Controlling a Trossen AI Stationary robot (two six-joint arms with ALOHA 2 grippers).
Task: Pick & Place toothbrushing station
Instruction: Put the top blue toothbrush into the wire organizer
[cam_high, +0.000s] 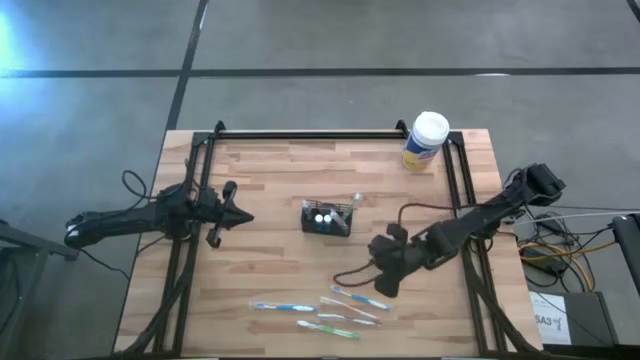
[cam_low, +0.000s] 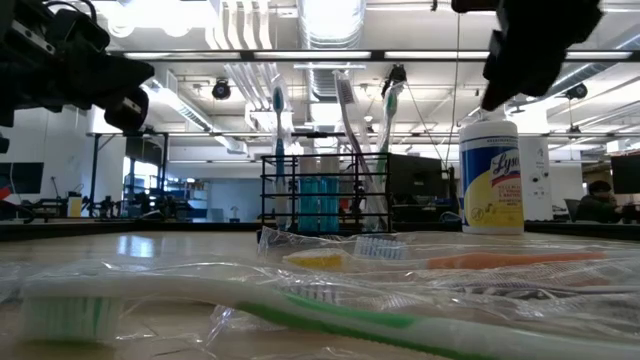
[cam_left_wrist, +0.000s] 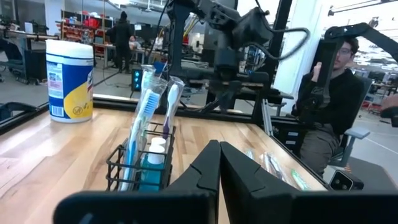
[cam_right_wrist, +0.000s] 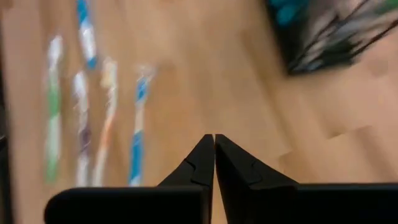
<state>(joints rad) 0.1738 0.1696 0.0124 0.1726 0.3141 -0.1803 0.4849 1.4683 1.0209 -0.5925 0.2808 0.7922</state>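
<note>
From above, you see the black mesh holder at the middle of the wooden table, its long side running left to right. Five wrapped toothbrushes lie near the front edge, all roughly left to right. The left gripper waits left of the holder; the right gripper hovers between holder and brushes. The yellow canister stands at the far right corner.

At table height, a green toothbrush in clear wrap lies across the foreground, and upright brushes stand in the holder.

Your left wrist camera shows its fingers pressed together, pointing at the holder, with a seated person beyond the table.

Your right wrist camera shows fingers closed, empty, above bare wood beside the brushes.
</note>
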